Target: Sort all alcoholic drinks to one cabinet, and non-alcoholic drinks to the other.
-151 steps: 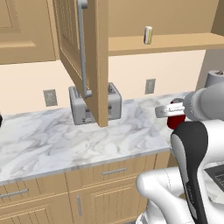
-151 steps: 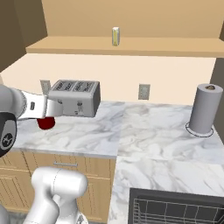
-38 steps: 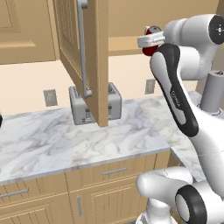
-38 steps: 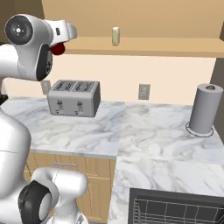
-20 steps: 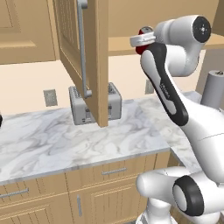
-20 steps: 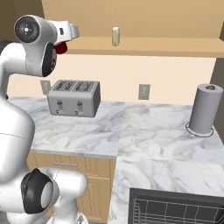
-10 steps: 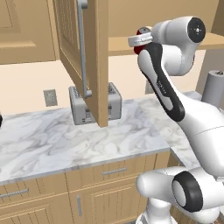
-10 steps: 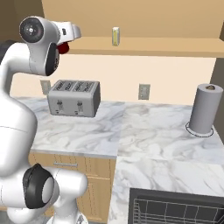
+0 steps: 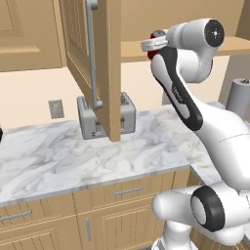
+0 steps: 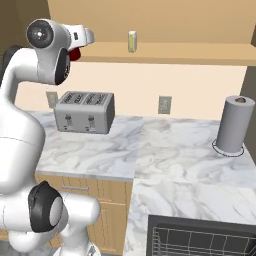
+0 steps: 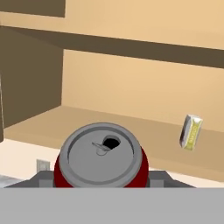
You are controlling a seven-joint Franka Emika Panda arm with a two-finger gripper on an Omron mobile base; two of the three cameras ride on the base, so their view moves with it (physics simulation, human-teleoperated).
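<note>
Pincer point(image 9: 157, 43) clamped partway on the red can point(image 11: 101, 160), silver top facing the hand camera, held up at the front edge of the open wall cabinet's shelf point(image 10: 190, 49). Small carton point(image 10: 132, 41) stands on that shelf, further in and well apart from the can. Cabinet door point(image 9: 95, 63) hangs open beside the can. Toaster point(image 10: 85, 112) on the counter point(image 10: 170, 155) below the shelf; paper towel roll point(image 10: 234, 124) off to the far side.

Red can point(image 11: 100, 158) lower body cut by bottom edge; carton point(image 11: 191, 132) markings too small.
</note>
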